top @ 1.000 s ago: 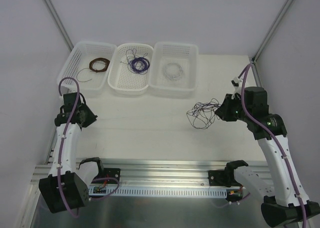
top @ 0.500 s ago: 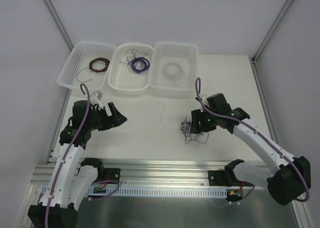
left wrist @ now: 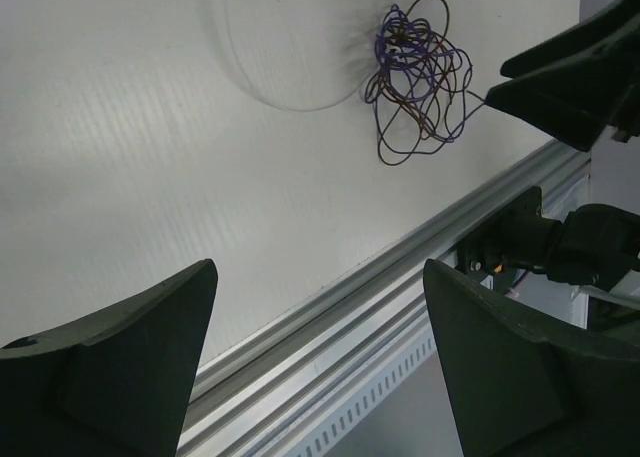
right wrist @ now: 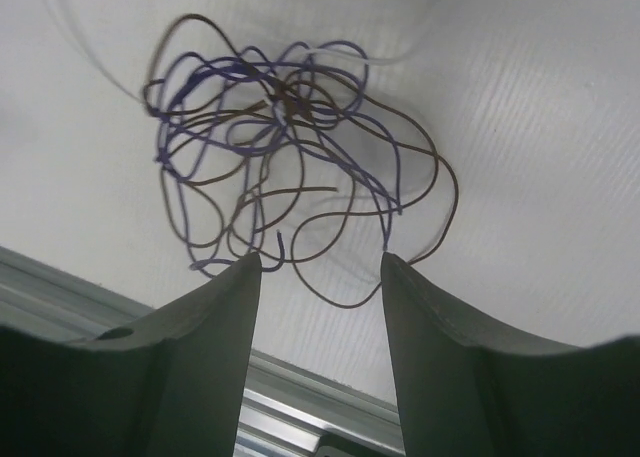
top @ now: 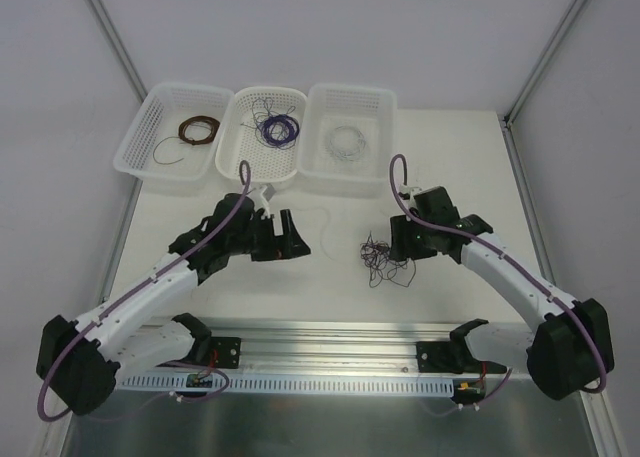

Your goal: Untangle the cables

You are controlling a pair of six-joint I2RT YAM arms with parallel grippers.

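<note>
Overhead, the cables (top: 385,257) lie in a small dark snarl on the white table (top: 300,292), right of centre and well short of the three baskets (top: 262,162) at the far edge. The right gripper (top: 400,245) hangs at the tangle's far-right side; the left gripper (top: 298,239) is near but apart from it, on its left. A pale strand (top: 322,227) curls off the snarl towards the left arm.

From the left wrist, the left gripper (left wrist: 318,272) has its jaws spread wide with nothing between them. The cables (left wrist: 420,77) sit well ahead, purple and brown loops knotted at the top, close to the metal rail (left wrist: 380,297).

From the right wrist, the right gripper (right wrist: 320,262) stands about half open just above the cables (right wrist: 280,147), gripping nothing. A purple wire end appears to reach one fingertip, and a brown loop sags into the gap between the jaws.

The danger is a blind pinch. Closing there would probably catch several strands together, so a pull would likely drag the whole snarl or cinch its knot tighter. Wires this thin may also slip from the pads, and a loose end swept towards the rail (right wrist: 300,407) could snag in it.
</note>
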